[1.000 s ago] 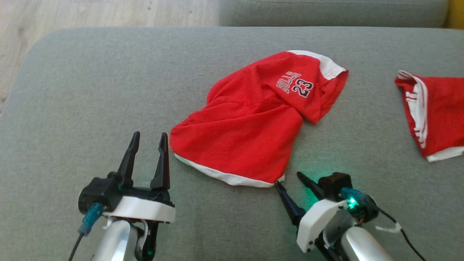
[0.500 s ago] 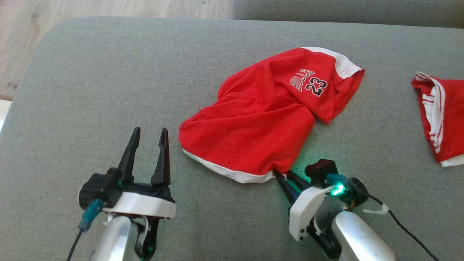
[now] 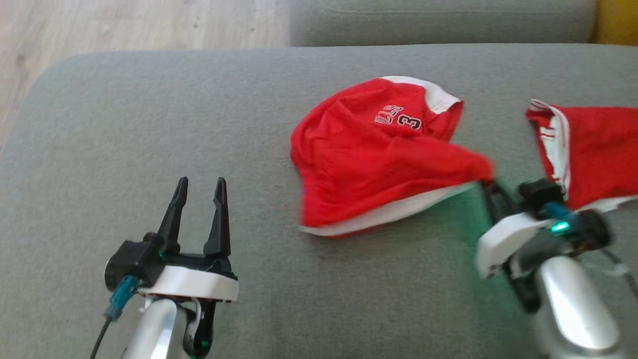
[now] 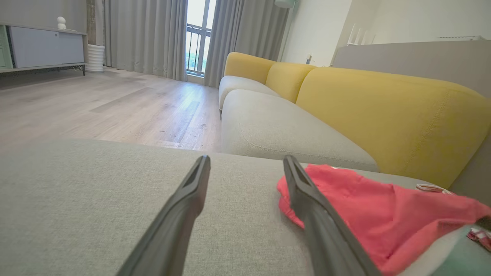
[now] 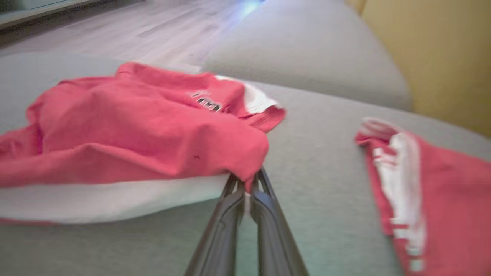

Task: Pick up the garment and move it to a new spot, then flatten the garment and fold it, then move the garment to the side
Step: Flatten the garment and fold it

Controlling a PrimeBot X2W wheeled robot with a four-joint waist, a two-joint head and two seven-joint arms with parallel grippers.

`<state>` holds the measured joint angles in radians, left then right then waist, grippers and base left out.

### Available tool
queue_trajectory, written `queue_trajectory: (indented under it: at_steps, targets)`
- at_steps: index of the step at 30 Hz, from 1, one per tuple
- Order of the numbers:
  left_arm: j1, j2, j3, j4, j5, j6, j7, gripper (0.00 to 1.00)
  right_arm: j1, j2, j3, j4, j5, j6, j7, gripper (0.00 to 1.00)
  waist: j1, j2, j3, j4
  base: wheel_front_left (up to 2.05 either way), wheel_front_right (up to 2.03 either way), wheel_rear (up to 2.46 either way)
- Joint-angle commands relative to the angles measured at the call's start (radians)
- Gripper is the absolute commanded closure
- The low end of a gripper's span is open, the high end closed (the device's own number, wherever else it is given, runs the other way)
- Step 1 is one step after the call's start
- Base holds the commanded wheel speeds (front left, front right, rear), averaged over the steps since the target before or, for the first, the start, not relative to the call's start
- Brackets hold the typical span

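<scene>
A red garment [image 3: 379, 154] with white trim and a printed number lies crumpled on the grey sofa cushion [image 3: 149, 124]. My right gripper [image 3: 491, 187] is shut on its right hem corner, which is stretched toward the right. In the right wrist view the fingers pinch that corner of the garment [image 5: 145, 130] at the gripper [image 5: 247, 184]. My left gripper [image 3: 199, 187] stands open over bare cushion, left of the garment and apart from it. The left wrist view has the gripper [image 4: 245, 165] open, with the garment [image 4: 368, 207] off to its right.
A second red and white garment [image 3: 593, 149] lies at the right, just beyond my right gripper, also seen as the second garment [image 5: 433, 191]. Wooden floor [image 3: 124, 25] lies past the cushion's far left edge. A yellow sofa back [image 4: 383, 111] stands behind.
My right gripper has shut on the garment's hem corner and pulled it to the right and up the view, dragging the cloth along. The left gripper has stayed put. The camera has shifted.
</scene>
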<state>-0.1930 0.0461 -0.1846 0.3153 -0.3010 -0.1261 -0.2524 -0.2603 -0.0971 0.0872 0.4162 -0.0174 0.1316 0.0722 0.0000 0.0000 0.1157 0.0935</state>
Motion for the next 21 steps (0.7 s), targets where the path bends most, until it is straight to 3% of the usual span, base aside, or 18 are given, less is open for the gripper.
queue_trajectory:
  at_steps: [1, 7, 13, 14, 15, 21]
  targets:
    - [-0.012, 0.004, 0.037, -0.036, -0.006, 0.004, -0.009, 0.00, -0.020, -0.006, 0.004, -0.047, -0.016, -0.001, 0.003, 1.00, 0.0000, 0.0000, -0.010, -0.014, 0.00, 0.00, 0.00]
    - [-0.006, 0.004, 0.027, -0.043, -0.014, 0.006, -0.009, 0.00, 0.025, 0.006, -0.134, -0.186, -0.158, -0.001, 0.026, 1.00, 0.0000, 0.0000, -0.021, -0.041, 0.00, 0.00, 0.00]
    - [-0.008, 0.004, 0.014, -0.040, -0.015, 0.006, -0.009, 0.00, 0.070, 0.034, -0.189, -0.228, -0.252, -0.001, 0.013, 1.00, 0.0000, 0.0000, -0.020, -0.039, 0.00, 0.00, 0.00]
    - [-0.007, 0.004, 0.013, -0.037, -0.013, 0.006, -0.009, 0.00, 0.073, 0.038, -0.196, -0.230, -0.260, -0.001, 0.006, 0.57, 0.0000, 0.0000, -0.020, -0.038, 0.00, 0.00, 0.00]
    - [-0.006, 0.004, 0.013, -0.035, -0.011, 0.006, -0.009, 0.00, 0.077, 0.041, -0.204, -0.229, -0.266, -0.001, 0.001, 0.00, 0.0000, 0.0000, -0.020, -0.036, 0.00, 0.00, 0.00]
    - [-0.004, 0.004, 0.021, -0.031, -0.002, 0.003, -0.009, 0.00, 0.086, 0.046, -0.199, -0.235, -0.251, -0.001, -0.049, 0.00, 0.0000, 0.0000, -0.018, -0.031, 0.00, 0.00, 0.00]
